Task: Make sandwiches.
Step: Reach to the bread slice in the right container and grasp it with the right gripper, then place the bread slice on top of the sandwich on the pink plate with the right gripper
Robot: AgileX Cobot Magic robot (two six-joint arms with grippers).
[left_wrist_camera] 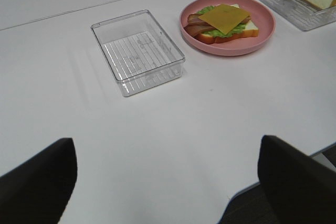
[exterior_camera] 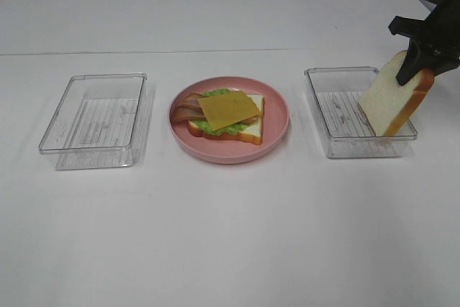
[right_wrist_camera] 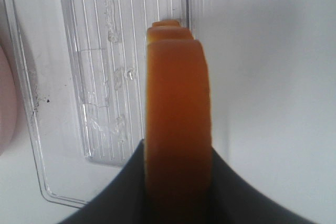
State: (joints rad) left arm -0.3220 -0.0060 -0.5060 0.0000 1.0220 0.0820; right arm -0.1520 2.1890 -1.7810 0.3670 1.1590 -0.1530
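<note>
An open sandwich (exterior_camera: 228,113) lies on the round pink plate (exterior_camera: 277,131): a white bread slice, green lettuce, bacon strips and a yellow cheese slice on top. My right gripper (exterior_camera: 417,62) is shut on a second bread slice (exterior_camera: 392,98). It holds that slice upright and tilted over the right clear tray (exterior_camera: 338,141). In the right wrist view the orange-brown crust (right_wrist_camera: 178,103) stands edge-on between the dark fingers (right_wrist_camera: 236,192). My left gripper (left_wrist_camera: 165,145) is open and empty above bare table, well short of the sandwich (left_wrist_camera: 223,22).
An empty clear tray (exterior_camera: 108,77) sits left of the plate. The right tray (right_wrist_camera: 100,77) is ribbed and holds nothing besides the slice above it. A table seam runs along the back.
</note>
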